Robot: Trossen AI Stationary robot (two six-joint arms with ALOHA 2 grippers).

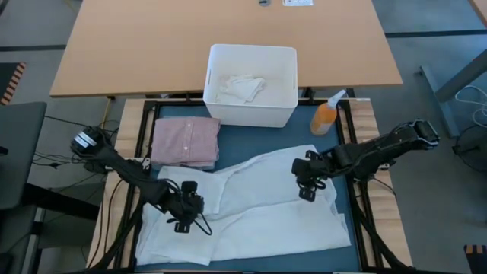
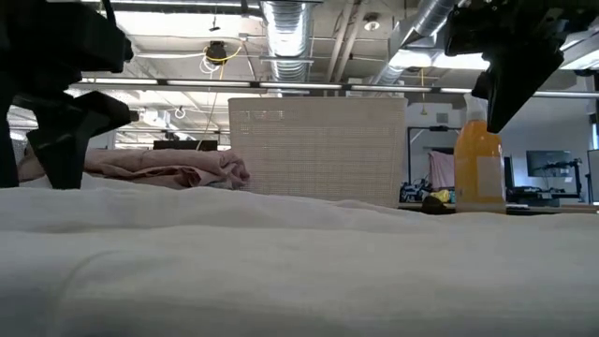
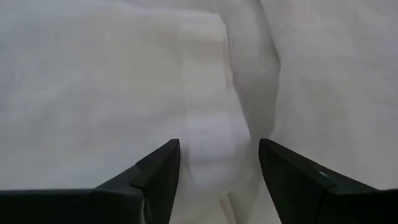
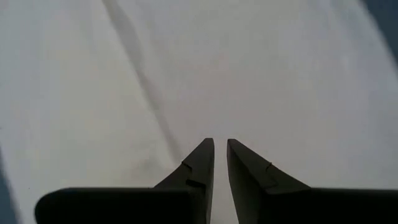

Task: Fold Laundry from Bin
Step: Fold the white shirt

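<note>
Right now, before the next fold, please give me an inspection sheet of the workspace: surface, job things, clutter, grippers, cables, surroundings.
Surface: blue mat on a black frame, mostly covered by cloth.
Job's things: white cloth spread over the mat, wrinkled; pink shirt folded at the mat's far left; bin behind the mat, with white cloth pieces inside.
Clutter: orange bottle upright, right of the bin.
Grippers: left gripper open, over the white cloth's left part; right gripper nearly closed with a narrow gap, nothing between the fingers, over the cloth's right part.
Cables: black cables on the floor by the left arm's base.
Surroundings: wooden table behind the bin; ceiling ducts in the low view.
</note>
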